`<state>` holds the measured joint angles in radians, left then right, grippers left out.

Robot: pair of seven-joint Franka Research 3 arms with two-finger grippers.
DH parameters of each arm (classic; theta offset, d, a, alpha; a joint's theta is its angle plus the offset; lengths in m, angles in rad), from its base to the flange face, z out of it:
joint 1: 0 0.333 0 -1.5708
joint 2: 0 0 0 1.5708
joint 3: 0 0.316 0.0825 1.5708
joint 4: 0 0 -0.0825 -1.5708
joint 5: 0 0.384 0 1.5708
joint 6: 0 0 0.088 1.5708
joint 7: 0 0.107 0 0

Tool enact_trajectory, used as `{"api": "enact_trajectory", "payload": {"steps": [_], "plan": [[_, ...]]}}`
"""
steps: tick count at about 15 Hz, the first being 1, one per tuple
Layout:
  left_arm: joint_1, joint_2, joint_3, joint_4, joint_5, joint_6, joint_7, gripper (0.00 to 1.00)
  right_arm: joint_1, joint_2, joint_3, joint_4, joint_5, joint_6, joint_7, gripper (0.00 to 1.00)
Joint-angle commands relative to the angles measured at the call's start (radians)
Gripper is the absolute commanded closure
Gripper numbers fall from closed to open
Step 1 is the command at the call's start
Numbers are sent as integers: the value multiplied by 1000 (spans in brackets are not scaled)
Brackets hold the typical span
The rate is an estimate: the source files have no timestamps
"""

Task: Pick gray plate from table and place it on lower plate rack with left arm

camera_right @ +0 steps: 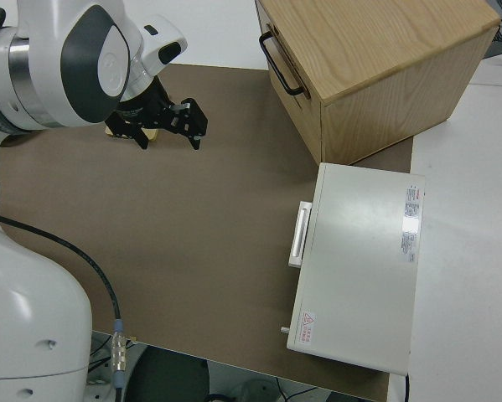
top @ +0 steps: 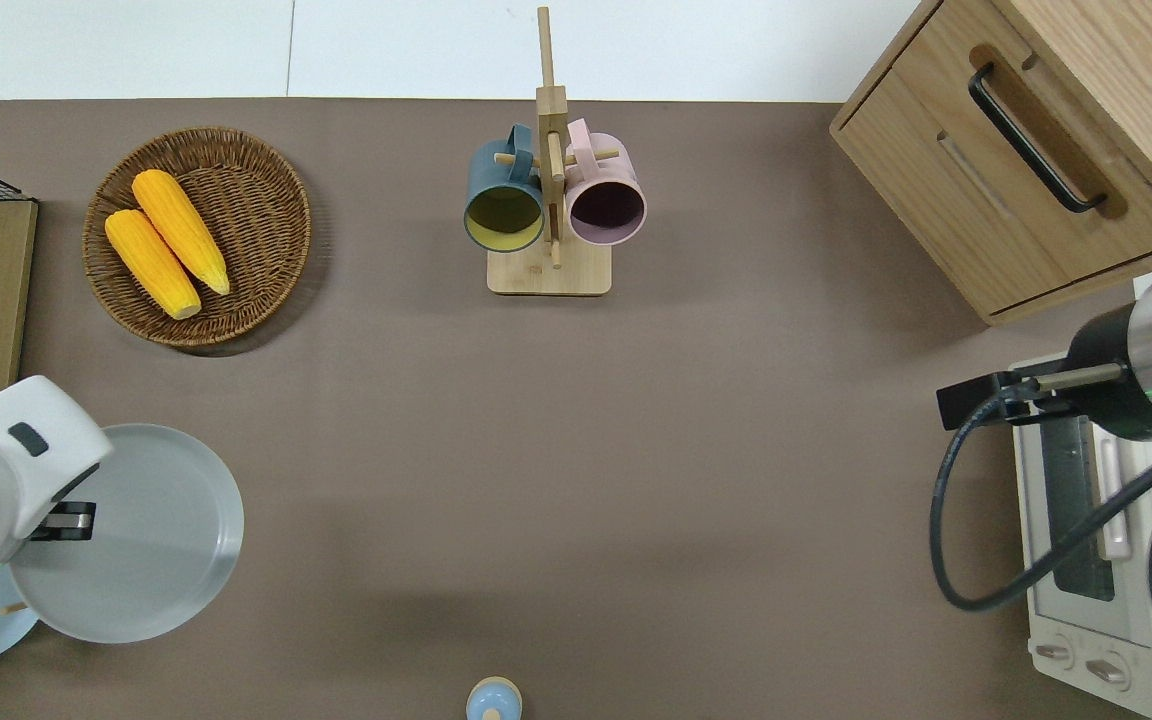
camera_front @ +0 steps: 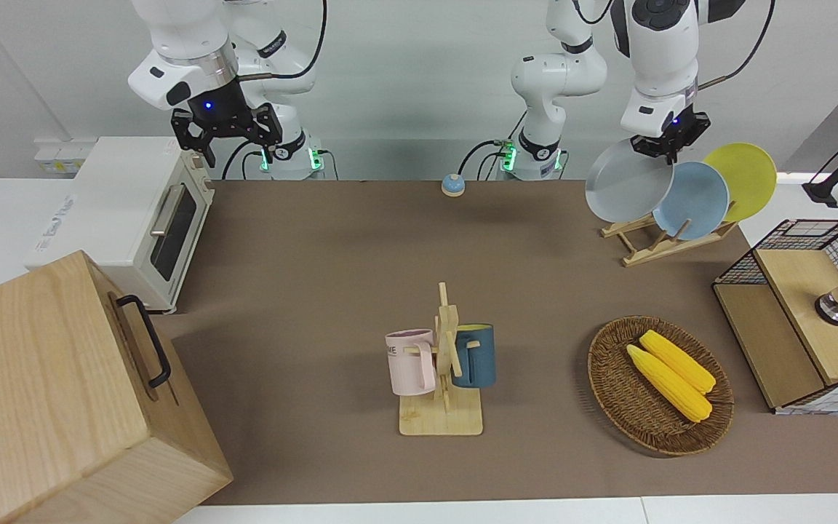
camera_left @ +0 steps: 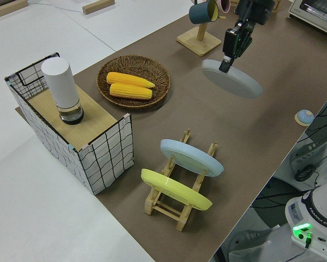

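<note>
My left gripper [camera_front: 663, 145] is shut on the rim of the gray plate [camera_front: 624, 183] and holds it tilted in the air. In the overhead view the gripper [top: 66, 521] and plate [top: 141, 535] are over the brown mat [top: 576, 450] at the left arm's end, with the plate overlapping the light-blue plate [top: 4, 622]. The lower plate rack [camera_front: 643, 244] holds the light-blue plate [camera_front: 697, 200] and a yellow plate [camera_front: 745, 176]. In the left side view the gray plate [camera_left: 231, 78] is apart from the rack [camera_left: 179, 204]. My right gripper [camera_front: 224, 135] is parked and open.
A wooden mug stand [camera_front: 442, 364] with two mugs stands mid-table. A wicker basket [camera_front: 612, 378] holds two corn cobs. A wire-sided shelf [camera_front: 801, 327] stands at the left arm's end. A toaster oven [camera_front: 128, 211], a wooden cabinet [camera_front: 62, 393] and a small blue bell [camera_front: 452, 185] are also there.
</note>
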<state>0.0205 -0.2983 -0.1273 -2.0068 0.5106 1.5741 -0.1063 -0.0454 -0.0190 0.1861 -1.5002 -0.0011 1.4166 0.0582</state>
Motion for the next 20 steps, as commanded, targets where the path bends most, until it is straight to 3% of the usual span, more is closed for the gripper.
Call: {"api": "enact_trajectory", "payload": {"steps": [1, 6, 12, 15, 20], "plan": [[25, 13, -6, 10, 72, -17, -6, 1000, -10, -2, 6, 6, 10, -13, -1, 11], [27, 21, -8, -38, 161, -8, -38, 1000, -10, -2, 4, 6, 10, -13, -1, 13], [18, 21, -8, -144, 250, 32, -180, 1000, -10, -2, 6, 6, 10, -13, -1, 13], [19, 19, -8, -222, 285, 124, -303, 1000, -10, -2, 6, 6, 10, -13, -1, 11], [13, 19, -9, -300, 417, 165, -387, 1000, -10, -2, 6, 6, 10, -13, -1, 11]]}}
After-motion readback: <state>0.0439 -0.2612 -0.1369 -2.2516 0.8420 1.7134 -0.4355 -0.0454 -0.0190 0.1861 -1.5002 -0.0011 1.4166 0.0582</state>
